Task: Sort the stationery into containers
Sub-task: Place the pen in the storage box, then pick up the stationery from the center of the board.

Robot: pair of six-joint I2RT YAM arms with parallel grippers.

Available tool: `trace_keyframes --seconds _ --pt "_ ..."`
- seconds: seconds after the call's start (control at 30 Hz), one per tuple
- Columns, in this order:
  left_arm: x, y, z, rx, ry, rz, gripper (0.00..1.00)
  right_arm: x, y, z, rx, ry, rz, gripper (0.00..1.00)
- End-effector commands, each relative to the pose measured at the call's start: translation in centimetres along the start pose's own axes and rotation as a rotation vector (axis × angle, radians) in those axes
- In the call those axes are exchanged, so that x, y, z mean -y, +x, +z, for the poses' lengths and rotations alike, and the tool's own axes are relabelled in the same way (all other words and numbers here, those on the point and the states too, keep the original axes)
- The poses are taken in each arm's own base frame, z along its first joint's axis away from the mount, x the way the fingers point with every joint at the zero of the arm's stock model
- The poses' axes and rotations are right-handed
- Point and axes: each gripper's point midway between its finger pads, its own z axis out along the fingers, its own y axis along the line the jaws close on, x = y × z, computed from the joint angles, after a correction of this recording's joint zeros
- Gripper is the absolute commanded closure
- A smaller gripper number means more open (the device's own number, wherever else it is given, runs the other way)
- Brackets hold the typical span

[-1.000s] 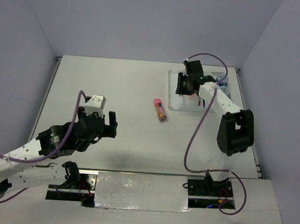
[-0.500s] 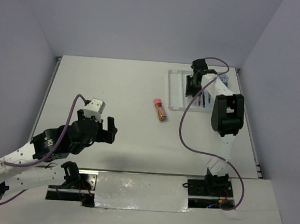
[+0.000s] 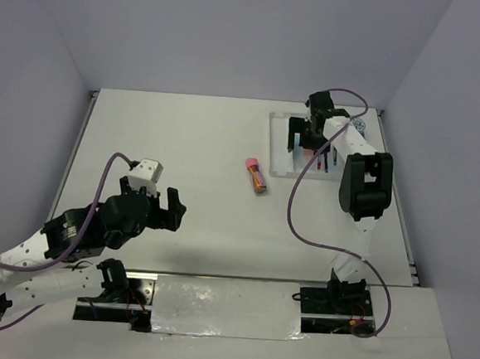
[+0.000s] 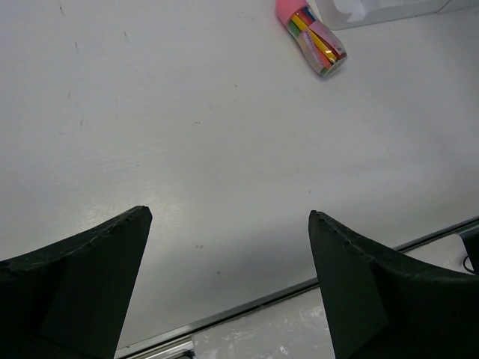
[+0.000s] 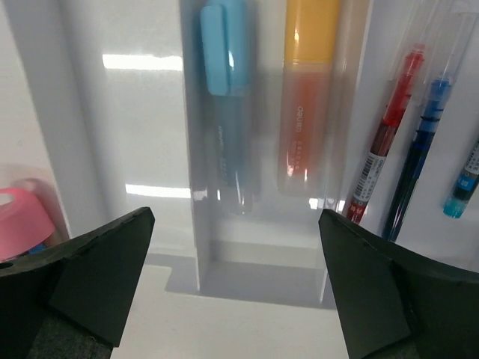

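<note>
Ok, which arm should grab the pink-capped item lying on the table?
Right, probably: the left gripper, open, faces the pink-capped item with nothing between, but the right gripper hangs open over the tray, nearer to it.

A pink item (image 5: 19, 213) is blurred and cut off by the left edge.

The tray (image 3: 277, 153) sits far right on the table (image 3: 185, 134), under my right claw (image 5: 236, 212). Two markers (image 5: 224, 112) lie side by side in one compartment, three pens (image 5: 385, 127) in the next rightward. A pink-capped tube of coloured sticks lies left of the tray.
</note>
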Motion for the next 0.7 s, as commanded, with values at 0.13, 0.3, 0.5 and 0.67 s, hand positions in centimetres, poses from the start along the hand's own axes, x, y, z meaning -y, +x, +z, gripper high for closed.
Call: trace_keyframes --seconds 0.13,0.3,0.5,0.67 --pt "-3.0 -2.0 -0.5 0.089 -0.188 -0.078 0.01 -9.5 -1.2 -10.7 0.246 -0.148 -0.166 0.00" --pt "-6.6 -0.2 0.1 -0.050 -0.465 0.040 0.01 -15.8 3.9 -7.9 0.147 -0.128 -0.325 0.00" --pt "-7.5 -0.4 1.6 -0.047 -0.483 0.016 0.01 -17.6 6.5 -4.6 0.059 -0.070 -0.343 0.04" --pt "-7.5 -0.6 1.5 -0.030 -0.432 -0.015 0.01 -16.8 7.1 -3.5 0.041 -0.016 -0.328 0.06"
